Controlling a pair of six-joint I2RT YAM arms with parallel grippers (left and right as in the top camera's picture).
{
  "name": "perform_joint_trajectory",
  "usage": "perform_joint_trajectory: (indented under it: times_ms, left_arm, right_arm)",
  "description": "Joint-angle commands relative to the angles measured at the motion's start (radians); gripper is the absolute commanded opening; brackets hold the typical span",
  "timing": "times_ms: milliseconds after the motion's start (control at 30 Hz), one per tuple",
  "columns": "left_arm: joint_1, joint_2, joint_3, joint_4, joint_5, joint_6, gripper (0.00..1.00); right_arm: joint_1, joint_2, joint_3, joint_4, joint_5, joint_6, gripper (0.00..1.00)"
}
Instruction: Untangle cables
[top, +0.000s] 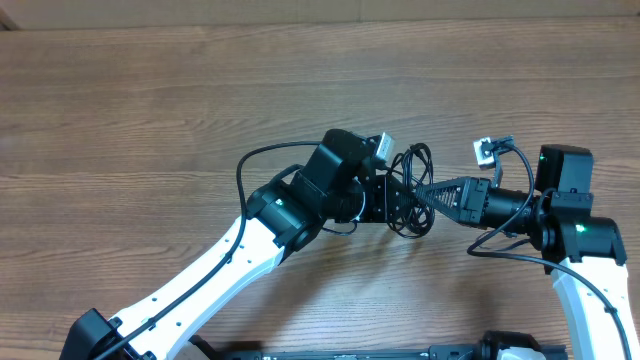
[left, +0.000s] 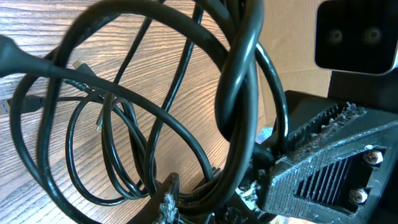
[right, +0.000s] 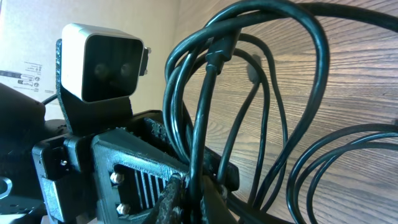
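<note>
The cables are thin black cords in a tangled bundle of loops at the table's middle, held between both grippers. My left gripper is shut on strands at the bundle's left side; the left wrist view shows the loops fanning out above the wood and cords pinched in its jaws. My right gripper meets the bundle from the right and is shut on a few cords. In the right wrist view the loops rise above the jaws, with a plug end hanging among them.
The wooden table spreads around the arms. The thicker black robot wiring loops beside the left arm and another under the right arm. Each wrist view shows the other arm's camera very close.
</note>
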Motion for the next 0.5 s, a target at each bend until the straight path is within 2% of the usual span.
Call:
perform_joint_trajectory:
  times_ms: [0, 100, 233, 400, 467]
  left_arm:
    - [-0.002, -0.004, 0.011, -0.008, -0.121, -0.002, 0.06]
    - [0.009, -0.004, 0.011, -0.035, -0.185, 0.004, 0.04]
    - [0.074, -0.004, 0.011, -0.079, -0.249, 0.137, 0.04]
    - [0.186, -0.004, 0.011, -0.122, -0.246, 0.137, 0.04]
    - [0.222, -0.005, 0.011, -0.122, -0.239, 0.136, 0.04]
  right_arm:
    - [-0.002, -0.013, 0.005, 0.003, -0.078, -0.012, 0.04]
    - [-0.002, -0.013, 0.005, -0.005, -0.073, -0.013, 0.04]
    - [-0.002, -0.013, 0.005, -0.062, 0.016, -0.034, 0.04]
    - [-0.002, -0.013, 0.005, -0.154, 0.182, -0.036, 0.04]
    - [-0.002, -0.013, 0.005, -0.208, 0.245, -0.082, 0.04]
